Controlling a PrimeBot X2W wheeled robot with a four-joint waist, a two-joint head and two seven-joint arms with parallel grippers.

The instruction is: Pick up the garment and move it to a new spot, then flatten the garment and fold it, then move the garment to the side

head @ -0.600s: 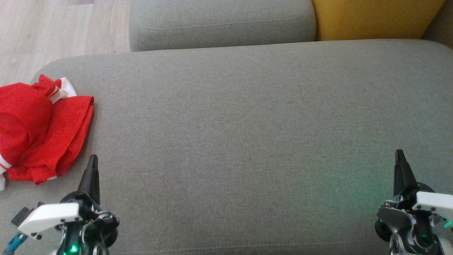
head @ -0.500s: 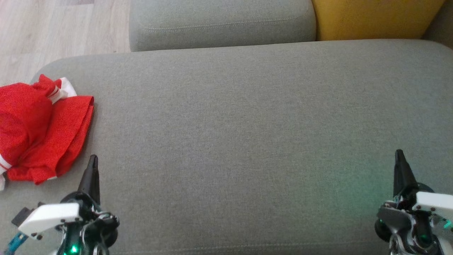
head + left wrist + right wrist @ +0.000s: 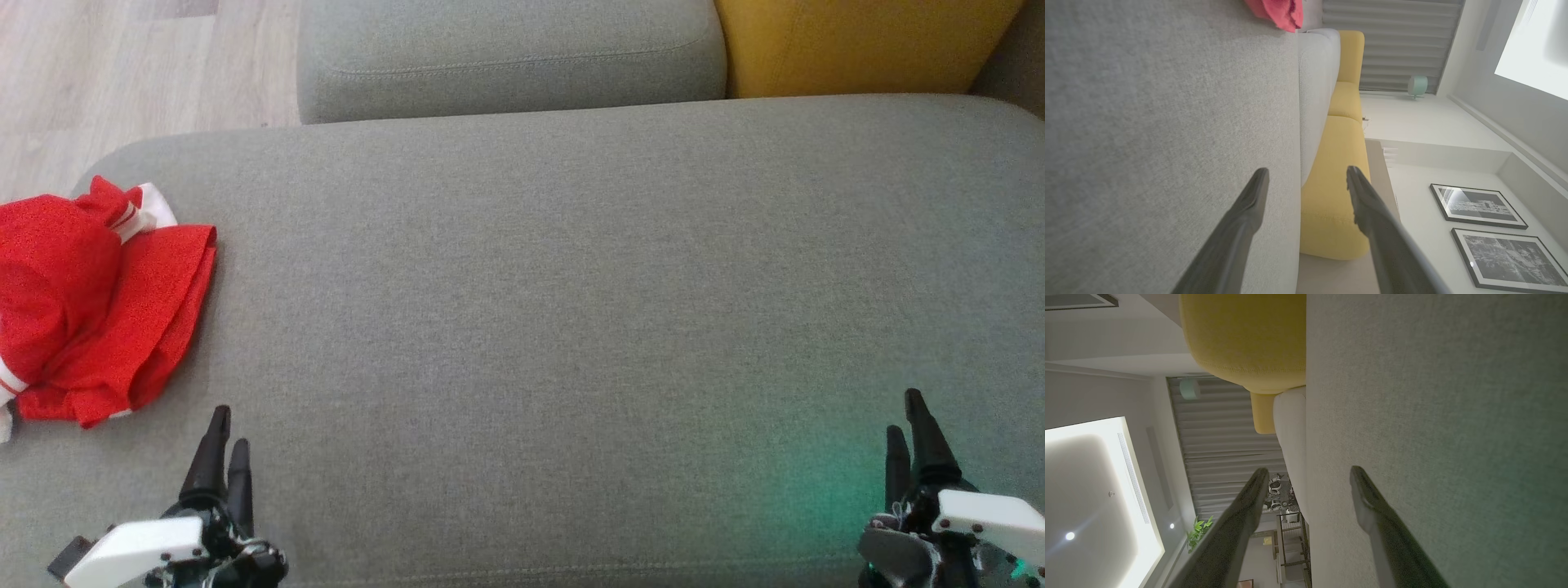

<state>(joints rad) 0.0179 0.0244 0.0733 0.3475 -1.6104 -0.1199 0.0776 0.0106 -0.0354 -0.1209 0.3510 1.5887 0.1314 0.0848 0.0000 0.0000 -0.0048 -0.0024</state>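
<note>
At the lower left of the head view the left gripper (image 3: pixel 229 429) points up the frame, low over the grey seat cushion (image 3: pixel 571 286). In the left wrist view its two dark fingers stand apart with a clear gap and nothing between them. At the lower right the right gripper (image 3: pixel 903 414) sits the same way, and in its own wrist view the fingers are likewise spread and empty. A faint green glow (image 3: pixel 816 490) tints the fabric just left of it.

Up and to the left of the left gripper, near it but not touching, lies the garment (image 3: pixel 90 302). It is red with white striped trim, bunched in loose folds at the left edge of the frame on the cushion's left end, well apart from the right gripper.

Beyond the seat, across the top of the frame, a grey back cushion (image 3: pixel 506 57) sits beside a yellow cushion (image 3: pixel 857 41) at the upper right, and pale wooden floor (image 3: pixel 122 65) shows at the upper left
</note>
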